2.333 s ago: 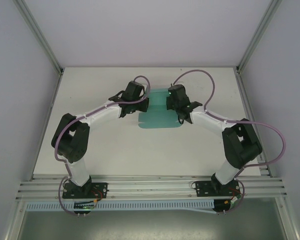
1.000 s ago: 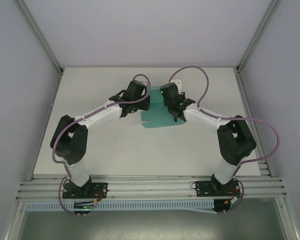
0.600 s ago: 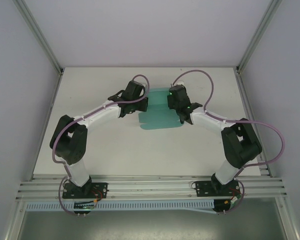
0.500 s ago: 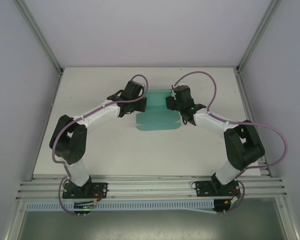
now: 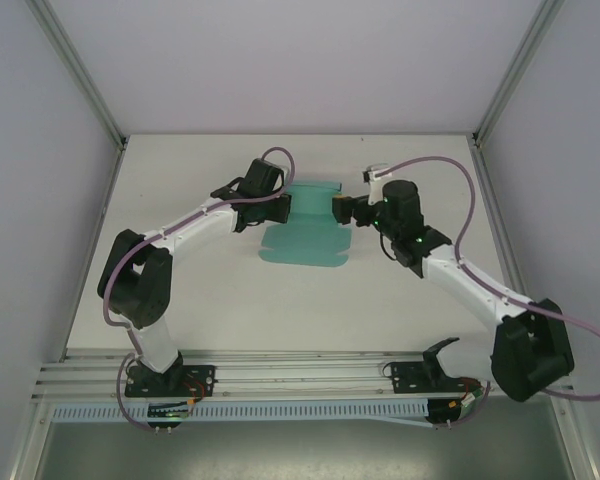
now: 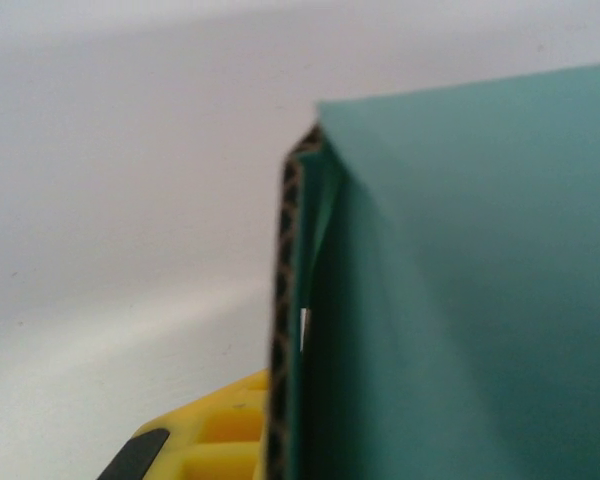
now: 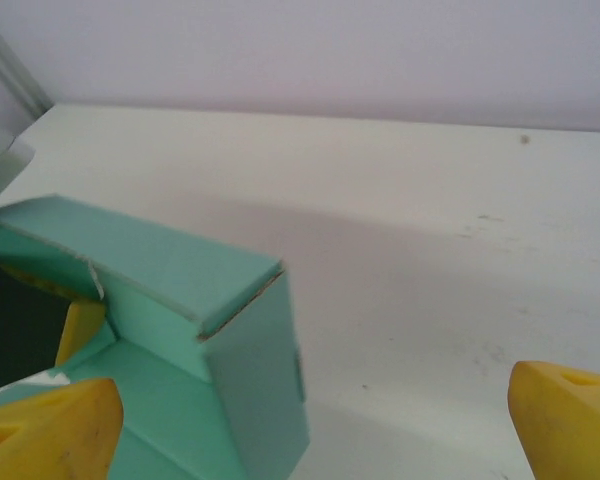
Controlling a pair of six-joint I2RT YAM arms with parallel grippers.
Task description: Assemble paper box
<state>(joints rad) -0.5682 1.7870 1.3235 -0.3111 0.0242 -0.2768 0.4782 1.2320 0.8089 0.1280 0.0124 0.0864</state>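
Overhead, left arm partly covers paper box.

The teal-green paper box sits partly folded, its far wall standing upright while its near flaps lie flat.

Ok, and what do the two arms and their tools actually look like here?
The left arm and right arm have white tubular links and bulky black joint housings, with a purple cable looping along each. The left tool and right tool are black with yellow fingers.
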